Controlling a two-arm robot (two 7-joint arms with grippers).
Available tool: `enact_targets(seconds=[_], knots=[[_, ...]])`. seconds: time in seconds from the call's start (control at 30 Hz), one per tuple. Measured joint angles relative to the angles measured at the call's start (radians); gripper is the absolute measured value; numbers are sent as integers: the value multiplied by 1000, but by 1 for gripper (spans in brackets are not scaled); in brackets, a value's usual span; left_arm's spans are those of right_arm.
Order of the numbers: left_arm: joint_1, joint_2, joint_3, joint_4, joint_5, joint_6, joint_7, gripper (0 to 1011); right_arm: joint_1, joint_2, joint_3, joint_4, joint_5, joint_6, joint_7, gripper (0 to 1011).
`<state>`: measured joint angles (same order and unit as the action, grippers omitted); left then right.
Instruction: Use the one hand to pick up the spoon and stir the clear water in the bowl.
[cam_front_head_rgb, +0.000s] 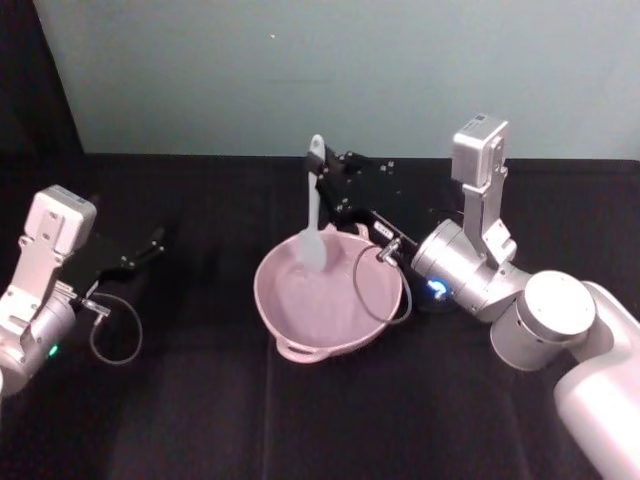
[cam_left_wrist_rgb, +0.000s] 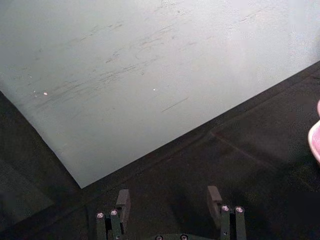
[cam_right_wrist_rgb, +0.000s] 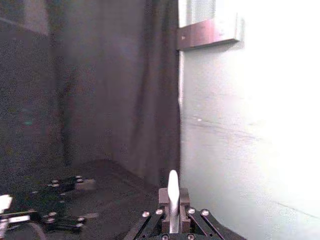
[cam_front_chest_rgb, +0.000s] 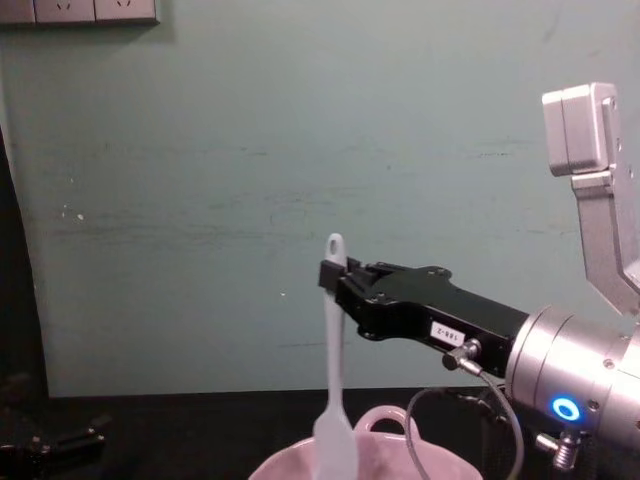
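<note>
Now my right pincer (cam_front_head_rgb: 319, 182) clenches the spoon (cam_front_head_rgb: 313, 215) upright, head in the pink bowl (cam_front_head_rgb: 262, 300); left pincer (cam_front_head_rgb: 150, 243) idles released, far left.

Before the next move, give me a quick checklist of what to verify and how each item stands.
1. Grip: ok. Right gripper is shut on the spoon near its handle end.
2. Spoon angle: ok, roughly upright.
3. Spoon head inside bowl: ok, below the rim.
4. Head reaching the water: cannot tell.
5. Cable clear of bowl: cannot tell; its loop overlaps the right rim in the head view.
6. Left gripper out of the way: ok, fingers open, parked far left.
</note>
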<state>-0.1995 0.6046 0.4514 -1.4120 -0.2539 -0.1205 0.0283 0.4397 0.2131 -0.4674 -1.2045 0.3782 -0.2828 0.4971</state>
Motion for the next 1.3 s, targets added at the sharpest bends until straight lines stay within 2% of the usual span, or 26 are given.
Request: enact_targets(seconds=[0.17, 0.33, 0.67, 0.9, 1.07, 1.3], knots=[[0, 0, 0, 0, 0, 0, 0, 1011, 6, -2, 20, 15, -30, -6, -31, 114], [0, 0, 0, 0, 0, 0, 0, 1011, -5, 12, 42, -5, -50, -2, -46, 114], [0, 0, 0, 0, 0, 0, 0, 1011, -87, 80, 74, -137, -59, 58, -25, 114], [0, 0, 0, 0, 0, 0, 0, 1011, -160, 106, 71, -233, -17, 85, 15, 114], [0, 0, 0, 0, 0, 0, 0, 1011, -166, 91, 51, -234, -6, 82, 24, 114], [0, 0, 0, 0, 0, 0, 0, 1011, -116, 31, 20, -150, 13, 61, 39, 114]])
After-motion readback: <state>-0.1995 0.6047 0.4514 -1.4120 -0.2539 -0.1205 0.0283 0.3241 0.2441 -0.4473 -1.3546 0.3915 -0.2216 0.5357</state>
